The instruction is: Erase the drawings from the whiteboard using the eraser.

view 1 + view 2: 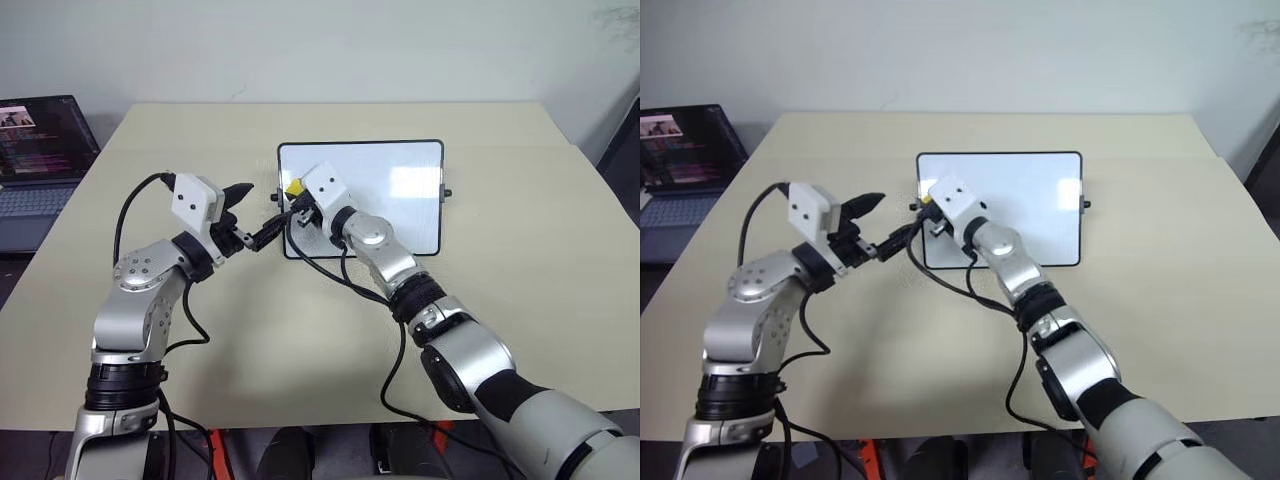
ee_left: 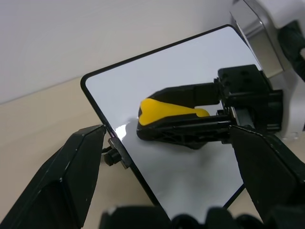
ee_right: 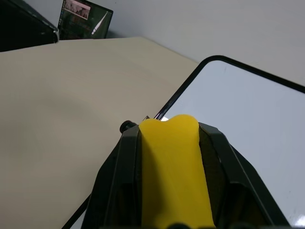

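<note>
An open laptop (image 1: 40, 150) with a lit screen is seen at the far left, past the edge of the pale worktop (image 1: 520, 300). Next comes the left gripper (image 1: 258, 213), held up above the worktop just beside the left short side of the whiteboard (image 1: 400, 200). Its jaws are spread apart, with one black finger up near the board's left edge and the other lower down, and nothing is held between them. In the left wrist view the two black fingers (image 2: 62, 176) stand wide on each side, and a small black knob (image 2: 111, 156) on the board's frame sits close to one of them. The whiteboard stands propped up near the middle of the worktop, with a thin black frame and rounded corners. In front of the middle of its left side the right gripper (image 1: 291, 195) is seen, reaching across from the right arm. Its jaws are closed tight on the yellow eraser (image 1: 295, 187), which is pinched between the two black fingers. In the left wrist view the eraser (image 2: 167, 110) is seen right at the white surface, close to the board's left edge; it cannot be told if it is touching. The white surface that can be seen looks clean and shiny. Another small black knob (image 1: 447, 194) sticks out from the right short side.
</note>
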Robot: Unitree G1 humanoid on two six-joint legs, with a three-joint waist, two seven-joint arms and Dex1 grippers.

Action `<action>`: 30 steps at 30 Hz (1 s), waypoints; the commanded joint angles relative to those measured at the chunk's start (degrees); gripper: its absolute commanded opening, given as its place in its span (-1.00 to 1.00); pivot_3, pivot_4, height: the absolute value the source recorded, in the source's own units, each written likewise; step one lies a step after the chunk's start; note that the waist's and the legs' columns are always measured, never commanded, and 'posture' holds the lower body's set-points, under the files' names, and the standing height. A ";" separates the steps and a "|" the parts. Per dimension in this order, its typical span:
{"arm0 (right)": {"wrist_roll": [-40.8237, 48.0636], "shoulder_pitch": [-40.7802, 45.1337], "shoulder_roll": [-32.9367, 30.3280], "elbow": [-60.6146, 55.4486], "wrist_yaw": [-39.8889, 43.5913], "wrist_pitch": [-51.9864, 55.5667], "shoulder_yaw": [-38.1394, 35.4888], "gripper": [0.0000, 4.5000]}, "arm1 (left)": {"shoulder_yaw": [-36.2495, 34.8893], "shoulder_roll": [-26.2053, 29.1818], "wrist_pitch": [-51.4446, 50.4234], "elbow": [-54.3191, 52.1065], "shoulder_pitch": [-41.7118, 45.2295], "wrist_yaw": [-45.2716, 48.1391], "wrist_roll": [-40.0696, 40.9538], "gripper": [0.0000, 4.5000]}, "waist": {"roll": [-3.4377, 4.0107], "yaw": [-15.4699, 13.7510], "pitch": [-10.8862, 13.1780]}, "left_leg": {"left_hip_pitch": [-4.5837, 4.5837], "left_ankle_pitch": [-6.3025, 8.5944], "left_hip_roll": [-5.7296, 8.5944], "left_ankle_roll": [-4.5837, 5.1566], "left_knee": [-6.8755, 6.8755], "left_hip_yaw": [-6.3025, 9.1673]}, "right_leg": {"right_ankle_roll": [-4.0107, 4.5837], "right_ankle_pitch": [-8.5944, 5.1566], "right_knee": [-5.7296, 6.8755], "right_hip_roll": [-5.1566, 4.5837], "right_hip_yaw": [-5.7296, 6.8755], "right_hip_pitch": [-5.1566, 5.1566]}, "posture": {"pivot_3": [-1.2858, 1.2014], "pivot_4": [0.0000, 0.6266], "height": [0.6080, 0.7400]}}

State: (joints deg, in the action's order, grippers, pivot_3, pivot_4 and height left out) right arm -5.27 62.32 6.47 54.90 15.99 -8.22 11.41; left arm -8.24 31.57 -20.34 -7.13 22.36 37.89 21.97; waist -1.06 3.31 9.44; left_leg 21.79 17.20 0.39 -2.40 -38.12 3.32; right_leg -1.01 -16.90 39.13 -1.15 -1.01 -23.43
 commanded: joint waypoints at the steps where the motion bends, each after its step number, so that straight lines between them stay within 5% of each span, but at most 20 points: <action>1: -2.28 2.81 -0.13 2.25 -2.55 -2.92 0.27 -0.43 | -1.51 0.40 -0.08 -3.12 -0.05 -0.62 0.82 1.00 | 0.00 0.00 0.00 | 0.00 0.00 0.00 0.00 0.00 0.00 | 0.00 0.00 0.00 0.00 0.00 0.00 | 0.03 -0.52 1.00; 16: -5.59 0.01 -2.35 3.32 -1.93 -1.28 1.36 -0.43 | -1.45 0.09 -0.42 -3.12 0.07 -1.48 1.24 1.00 | -0.02 -0.02 -0.01 | 0.00 0.00 0.00 0.00 -0.03 -0.01 | 0.00 0.00 0.06 -0.01 0.00 0.00 | 0.03 -0.52 1.00; 30: -7.11 -13.82 -10.13 -12.72 2.32 6.02 2.02 -0.43 | -1.06 -0.26 0.03 -1.78 0.85 -1.13 1.01 1.00 | -0.06 -1.04 -0.07 | -0.03 0.05 0.03 0.08 -0.51 0.04 | 0.00 0.00 0.53 -0.02 0.00 0.07 | 0.03 -0.52 1.00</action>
State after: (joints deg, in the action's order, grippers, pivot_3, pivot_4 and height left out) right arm -12.10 50.08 -2.01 42.74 18.12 -5.43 13.87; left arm -8.26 31.22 -21.09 -8.32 22.24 36.82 22.57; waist -1.12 2.27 9.37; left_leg 21.75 17.28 0.42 -2.26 -38.75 3.39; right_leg -1.02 -16.90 39.77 -1.17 -1.00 -23.33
